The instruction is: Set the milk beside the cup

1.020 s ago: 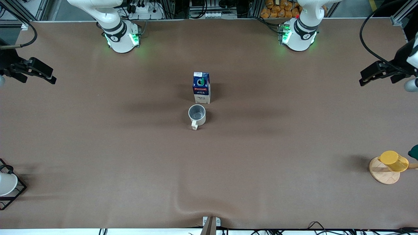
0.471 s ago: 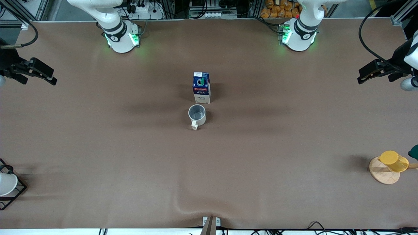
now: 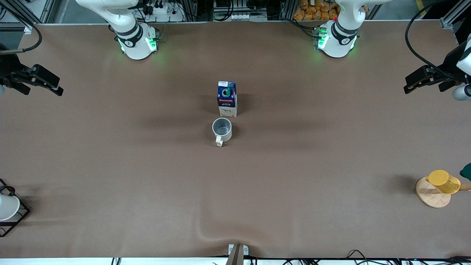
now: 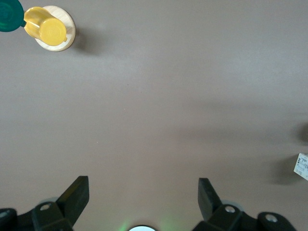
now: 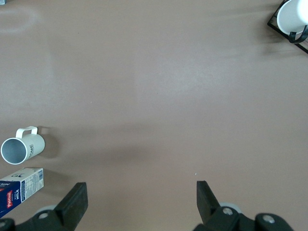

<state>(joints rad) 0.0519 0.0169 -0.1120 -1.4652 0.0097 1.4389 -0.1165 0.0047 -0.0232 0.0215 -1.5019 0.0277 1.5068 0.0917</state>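
Note:
The milk (image 3: pixel 227 98), a dark blue carton with a red label and a green-rimmed cap, stands upright at mid-table. The cream-white cup (image 3: pixel 222 129) stands right beside it, nearer to the front camera, with a small gap between them and its handle toward that camera. Both also show in the right wrist view, the cup (image 5: pixel 21 147) and the milk (image 5: pixel 19 190). A white corner of the milk (image 4: pixel 303 166) shows in the left wrist view. My left gripper (image 3: pixel 414 82) is open and empty, in the air over the left arm's end of the table. My right gripper (image 3: pixel 55 85) is open and empty over the right arm's end.
A yellow cup on a wooden stand (image 3: pixel 439 186) is at the left arm's end, near the front camera, with a dark green object (image 3: pixel 466 171) beside it. A white cup in a black wire rack (image 3: pixel 9 208) is at the right arm's end.
The left gripper has drifted very slightly. The milk, the cup and the right gripper have not moved.

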